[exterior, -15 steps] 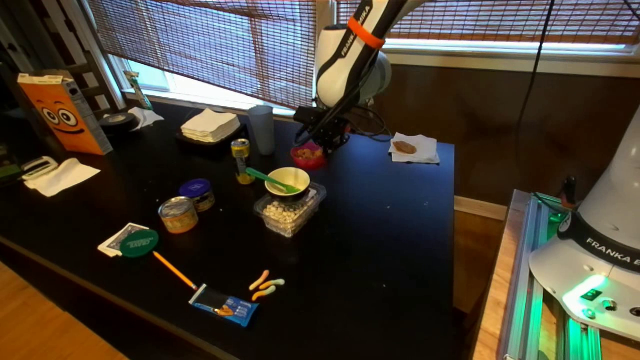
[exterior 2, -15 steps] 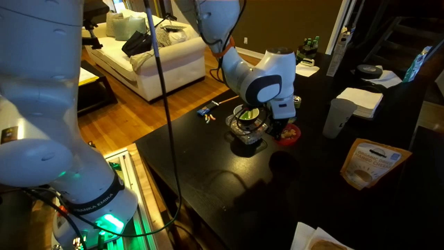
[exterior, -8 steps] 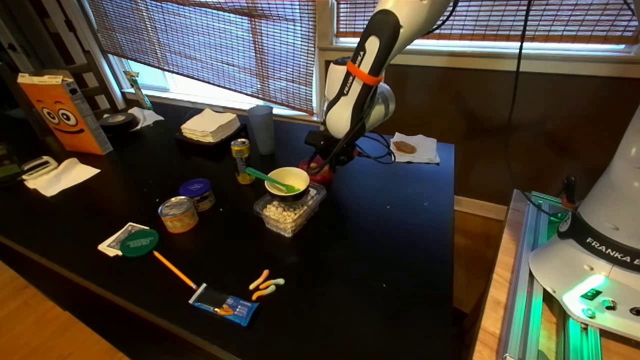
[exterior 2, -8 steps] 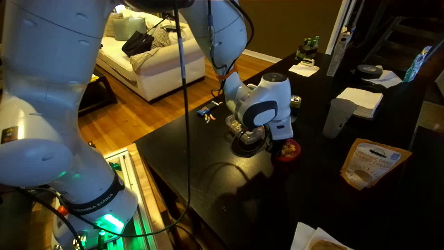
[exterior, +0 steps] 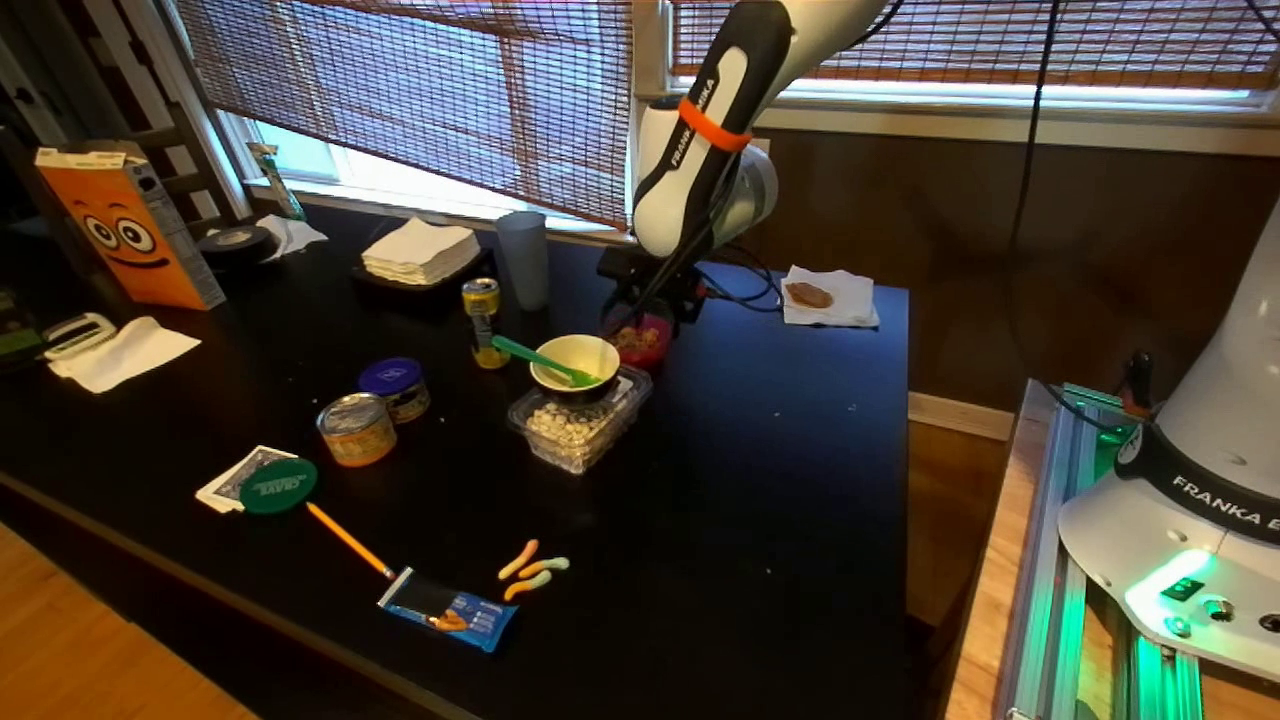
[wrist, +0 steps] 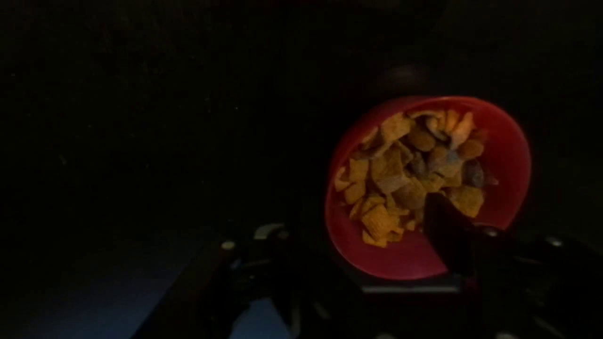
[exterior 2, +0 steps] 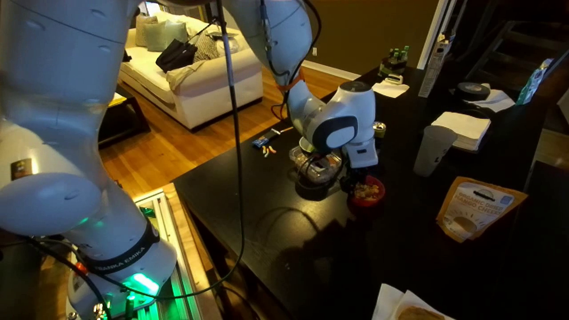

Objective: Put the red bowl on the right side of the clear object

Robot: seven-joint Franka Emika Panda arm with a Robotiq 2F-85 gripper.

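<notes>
The fingers (wrist: pixel 447 230) of the gripper (wrist: pixel 367 207) stand spread apart, one over the red bowl (wrist: pixel 506 157) of snacks (wrist: pixel 384 221), which sits just beside the clear container (exterior: pixel 575 430), toward the window (exterior: pixel 395 185), and on that container rests a cream bowl (exterior: pixel 590 350) with a green spoon (exterior: pixel 535 357).

In an exterior view, woven blinds (exterior: pixel 420 90) hang over two bright windows (exterior: pixel 390 178); one blind's lower edge slants steeply. Below a pale sill (exterior: pixel 1000 127) the wall (exterior: pixel 900 230) is dark brown, with a light baseboard (exterior: pixel 962 415). In an exterior view, a cream sofa (exterior 2: pixel 218 91) with cushions (exterior 2: pixel 164 36), warmly lit, stands on a wood floor (exterior 2: pixel 191 151) near a low table (exterior 2: pixel 122 111); floor shows between sofa and black desk (exterior 2: pixel 262 182)
</notes>
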